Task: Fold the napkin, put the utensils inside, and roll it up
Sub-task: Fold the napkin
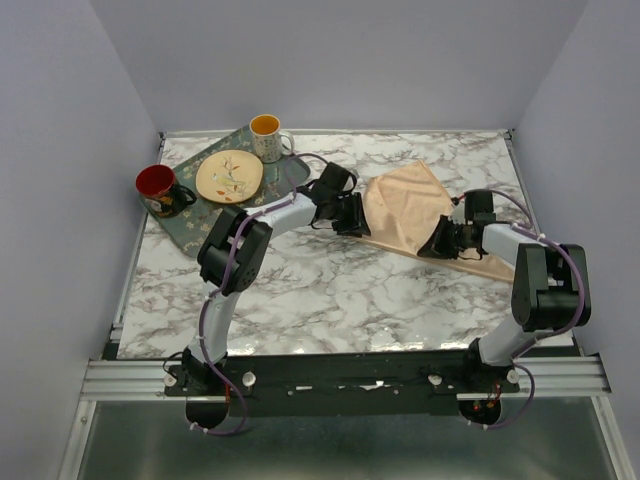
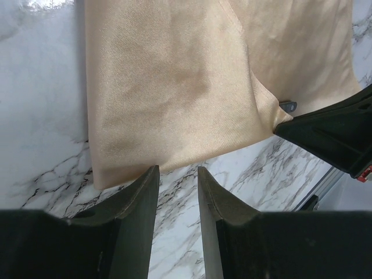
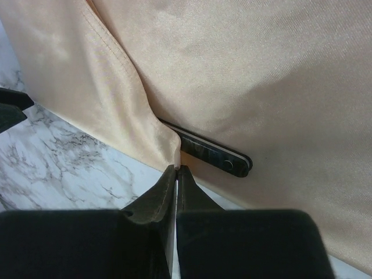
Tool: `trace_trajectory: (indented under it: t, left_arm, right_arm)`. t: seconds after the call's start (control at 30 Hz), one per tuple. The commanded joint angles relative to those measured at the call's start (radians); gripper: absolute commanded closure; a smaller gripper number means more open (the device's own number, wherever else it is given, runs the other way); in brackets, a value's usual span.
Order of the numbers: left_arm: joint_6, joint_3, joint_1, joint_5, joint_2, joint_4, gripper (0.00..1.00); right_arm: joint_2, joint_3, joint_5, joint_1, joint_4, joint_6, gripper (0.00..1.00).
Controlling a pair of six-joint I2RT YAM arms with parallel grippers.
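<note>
The napkin (image 1: pixel 405 208) lies at two o'clock on the table (image 1: pixel 300 285), the right gripper (image 3: pixel 176 170) pinching its creased edge beside a utensil handle (image 3: pixel 212 154), the left gripper (image 2: pixel 177 174) spread and empty, so I'd fold slowly

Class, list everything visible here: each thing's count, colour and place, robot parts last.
napkin: one, peach-tan, on table right of centre
utensil: one showing, dark, poking from under napkin
tray: one, green patterned, far left
plate: one, cream floral, on tray
red mug: one, red, tray's left end
white mug: one, orange inside, tray's far edge
table: one, white marble
left gripper: one, black, open beside napkin
right gripper: one, black, shut on napkin
</note>
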Motion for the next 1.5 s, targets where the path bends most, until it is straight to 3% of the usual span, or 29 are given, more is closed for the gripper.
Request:
trace_trajectory:
  t: [0.0, 0.13, 0.17, 0.37, 0.57, 0.67, 0.8, 0.9, 1.07, 1.27, 1.47]
  left_arm:
    - [0.022, 0.012, 0.007, -0.013, -0.001, -0.014, 0.59]
    - [0.034, 0.012, 0.002, -0.026, -0.042, -0.036, 0.58]
    - [0.040, 0.009, 0.001, -0.026, -0.056, -0.040, 0.56]
    - [0.061, -0.040, -0.018, -0.020, -0.194, -0.069, 0.48]
    - [0.106, -0.156, -0.041, -0.026, -0.347, -0.070, 0.47]
    - [0.127, -0.187, -0.041, -0.026, -0.404, -0.071, 0.47]
    - [0.157, -0.202, -0.041, -0.023, -0.450, -0.102, 0.47]
    - [0.172, -0.216, -0.033, -0.016, -0.464, -0.102, 0.47]
    - [0.169, -0.210, -0.002, 0.017, -0.446, -0.103, 0.47]
    - [0.175, -0.198, 0.004, -0.003, -0.421, -0.108, 0.47]
    - [0.167, -0.166, 0.004, -0.013, -0.397, -0.120, 0.47]
  right_arm:
    - [-0.036, -0.020, 0.025, 0.002, 0.021, 0.009, 0.86]
    - [-0.106, 0.014, 0.081, 0.002, -0.040, 0.009, 0.67]
    - [-0.149, 0.035, 0.103, 0.002, -0.082, 0.009, 0.58]
    - [-0.298, 0.062, 0.416, -0.012, -0.234, 0.023, 0.32]
    - [-0.413, -0.023, 0.586, -0.198, -0.261, 0.126, 0.20]
    - [-0.442, -0.073, 0.655, -0.319, -0.269, 0.173, 0.03]
    - [-0.424, -0.130, 0.568, -0.521, -0.256, 0.221, 0.02]
    - [-0.354, -0.141, 0.537, -0.583, -0.203, 0.233, 0.02]
    - [-0.205, -0.070, 0.501, -0.604, -0.161, 0.206, 0.06]
    - [-0.202, -0.109, 0.479, -0.604, -0.078, 0.241, 0.23]
    - [-0.212, -0.157, 0.451, -0.604, -0.066, 0.267, 0.27]
